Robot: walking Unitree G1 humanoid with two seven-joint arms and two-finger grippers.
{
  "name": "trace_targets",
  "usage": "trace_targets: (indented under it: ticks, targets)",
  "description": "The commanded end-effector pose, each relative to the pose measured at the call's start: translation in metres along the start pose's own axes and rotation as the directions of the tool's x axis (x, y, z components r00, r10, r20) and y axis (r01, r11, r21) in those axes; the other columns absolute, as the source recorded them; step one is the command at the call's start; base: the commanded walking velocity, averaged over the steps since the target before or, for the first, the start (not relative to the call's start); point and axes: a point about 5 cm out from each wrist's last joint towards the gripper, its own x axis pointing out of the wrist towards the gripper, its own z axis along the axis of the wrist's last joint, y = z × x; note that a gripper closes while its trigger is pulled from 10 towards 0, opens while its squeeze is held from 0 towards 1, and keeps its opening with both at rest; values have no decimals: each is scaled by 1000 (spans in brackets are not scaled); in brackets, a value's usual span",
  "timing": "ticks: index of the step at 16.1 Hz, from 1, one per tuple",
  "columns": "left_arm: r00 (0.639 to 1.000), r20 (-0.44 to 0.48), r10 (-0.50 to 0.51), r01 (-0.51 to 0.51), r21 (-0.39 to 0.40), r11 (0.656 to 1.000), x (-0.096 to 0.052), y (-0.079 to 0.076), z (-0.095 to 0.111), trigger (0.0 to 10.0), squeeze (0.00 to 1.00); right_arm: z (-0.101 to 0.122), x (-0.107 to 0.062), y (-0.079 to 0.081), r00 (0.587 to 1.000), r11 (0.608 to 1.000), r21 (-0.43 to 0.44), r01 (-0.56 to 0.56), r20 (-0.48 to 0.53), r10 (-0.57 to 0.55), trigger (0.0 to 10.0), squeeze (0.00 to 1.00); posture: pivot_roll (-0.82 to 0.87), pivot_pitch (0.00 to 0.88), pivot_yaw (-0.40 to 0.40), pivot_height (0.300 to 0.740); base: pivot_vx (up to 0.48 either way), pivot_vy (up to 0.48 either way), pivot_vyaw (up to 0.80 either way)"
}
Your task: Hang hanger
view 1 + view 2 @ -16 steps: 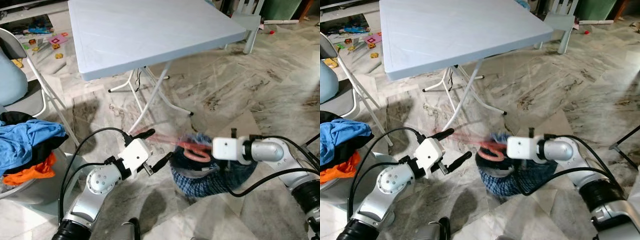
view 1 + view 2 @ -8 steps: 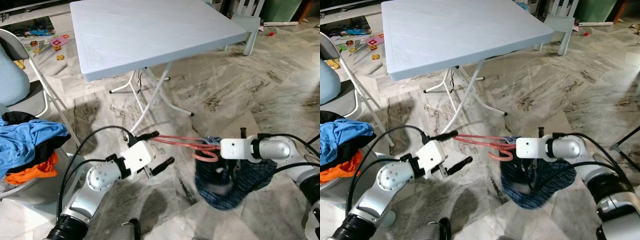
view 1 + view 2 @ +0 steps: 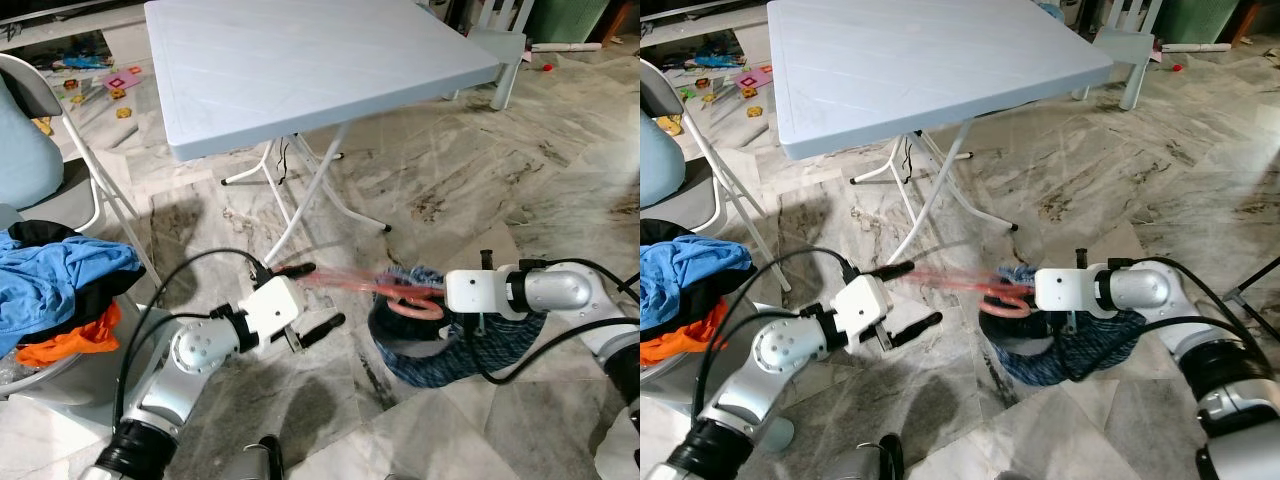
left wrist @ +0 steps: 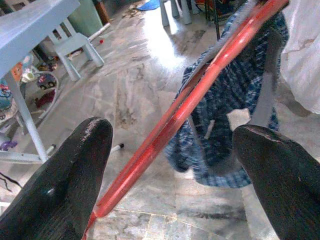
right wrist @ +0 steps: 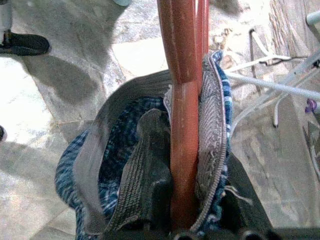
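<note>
The scene is lit evenly and brightly by daylight, and a soft shadow is cast on the marble floor (image 3: 470, 170) under the table (image 3: 300, 70), beyond both grippers. Motion blur is seen on the red hanger (image 3: 345, 283) between the left gripper (image 3: 315, 297) and the right gripper (image 3: 440, 293), where its bar is smeared. In the left wrist view a white glare patch is burnt out on the floor beyond the fingers (image 4: 75, 175), which are soft and out of focus.

A home; marble floor (image 3: 520, 170), folding table (image 3: 300, 70), scattered toys (image 3: 95, 85), heaped laundry (image 3: 60, 290).
</note>
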Motion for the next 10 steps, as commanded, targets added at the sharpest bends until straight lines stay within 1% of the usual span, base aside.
trace_targets:
  ticks: [1, 2, 3, 4, 5, 6, 7, 8, 9, 10]
  targets:
    - [1000, -17, -10, 10, 11, 1000, -1, 1, -2, 10000, 0, 2, -6, -2, 1000, 1000, -23, -10, 12, 10, 10000, 0, -74, 149, 26, 740, 0, 0, 0]
    - [999, -11, -34, 34, 5, 999, 1, 0, -1, 10000, 0, 1, -14, -6, 999, 999, -27, -36, 11, 37, 10000, 0, -76, 151, 23, 740, 0, 0, 0]
    - [999, -8, -44, 44, -2, 999, 2, 0, -1, 9804, 0, 2, -18, -8, 999, 998, -33, -49, 14, 49, 10000, 0, -78, 152, 20, 740, 0, 0, 0]
    - [999, 2, -52, 52, -32, 998, 2, -1, -2, 0, 0, 3, -20, -10, 998, 997, -51, -59, 21, 60, 10000, 0, -81, 149, 24, 740, 0, 0, 0]
    - [998, 17, -53, 54, -49, 997, 1, -2, -2, 0, 0, 6, -19, -13, 999, 997, -68, -33, 31, 35, 10000, 0, -81, 137, 35, 740, 0, 0, 0]
    - [999, 19, -49, 50, -49, 998, 1, -2, -2, 0, 0, 7, -19, -14, 999, 997, -72, -26, 32, 29, 10000, 0, -81, 137, 35, 740, 0, 0, 0]
    - [998, 20, -67, 68, -41, 997, 2, -3, -2, 0, 0, 9, -19, -15, 998, 997, -66, -28, 47, 31, 10000, 0, -83, 133, 37, 740, 0, 0, 0]
    - [995, 21, -94, 94, -51, 994, 4, -4, -2, 0, 0, 17, -18, -19, 995, 998, -61, -31, 90, 36, 10000, 0, -77, 143, 39, 740, 0, 0, 0]
    - [995, 20, -94, 95, -54, 994, 5, -3, -2, 0, 0, 23, -17, -20, 992, 997, -68, -31, 118, 39, 10000, 0, -74, 149, 45, 740, 0, 0, 0]
    - [995, 18, -93, 94, -54, 994, 5, -3, -3, 0, 0, 24, -17, -21, 992, 997, -73, -30, 123, 39, 10000, 0, -74, 149, 45, 740, 0, 0, 0]
